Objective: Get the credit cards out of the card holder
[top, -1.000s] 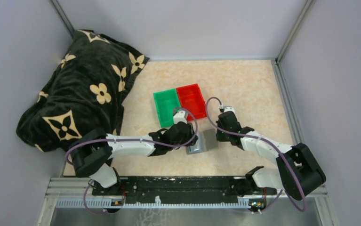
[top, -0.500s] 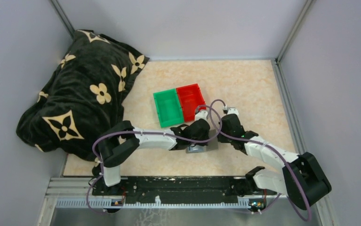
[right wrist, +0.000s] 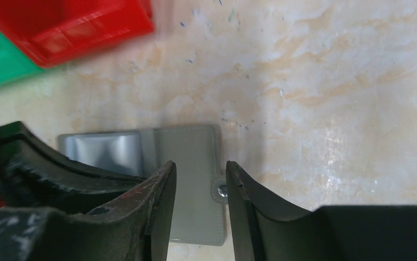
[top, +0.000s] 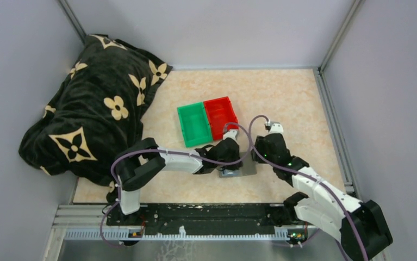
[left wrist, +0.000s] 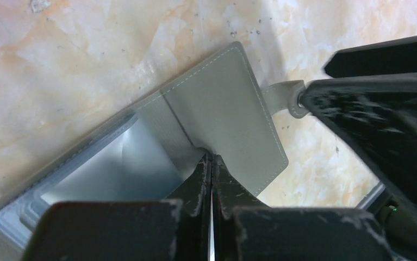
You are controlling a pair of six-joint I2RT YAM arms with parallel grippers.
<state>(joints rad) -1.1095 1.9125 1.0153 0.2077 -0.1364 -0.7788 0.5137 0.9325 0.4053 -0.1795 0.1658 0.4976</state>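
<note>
Noted: left tool [left wrist: 211, 159] pressed together at card holder [left wrist: 222, 114] fold; right tool [right wrist: 200, 166] spread above its tab [left wrist: 279, 97].

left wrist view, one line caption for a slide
Shut left pincer at the fold of the open grey card holder on a marbled table.
</note>
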